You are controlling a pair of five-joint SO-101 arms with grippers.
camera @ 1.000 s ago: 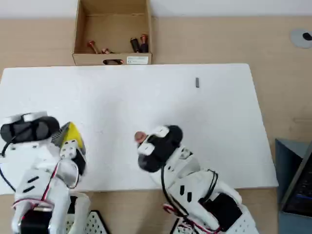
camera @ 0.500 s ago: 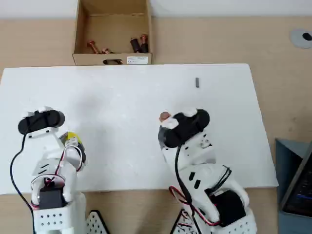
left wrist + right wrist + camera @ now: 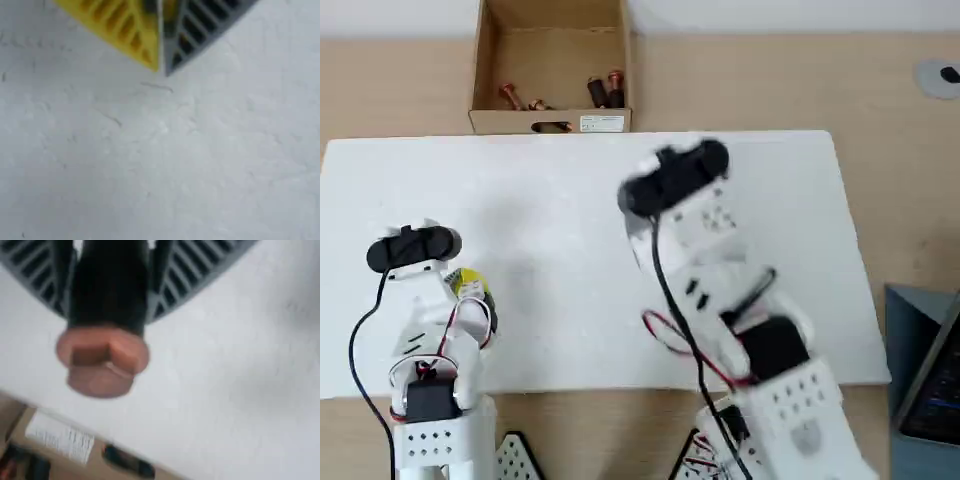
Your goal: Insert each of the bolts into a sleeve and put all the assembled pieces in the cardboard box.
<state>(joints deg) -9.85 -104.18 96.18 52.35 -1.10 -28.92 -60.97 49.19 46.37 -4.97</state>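
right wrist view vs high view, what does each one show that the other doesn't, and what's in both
Right wrist view: the right tool shut on a sleeved bolt, with the black sleeve clamped and the copper head sticking out.
High view: the inside of the cardboard box with finished pieces in it, the left arm with its left tool, and the body of the right arm.
Both: the white mat, and the box's front wall with its label and slot.

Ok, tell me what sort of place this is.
Probably an office or lab workbench: a wooden desk with a cable grommet, a white work mat, and what looks like a laptop at the edge.
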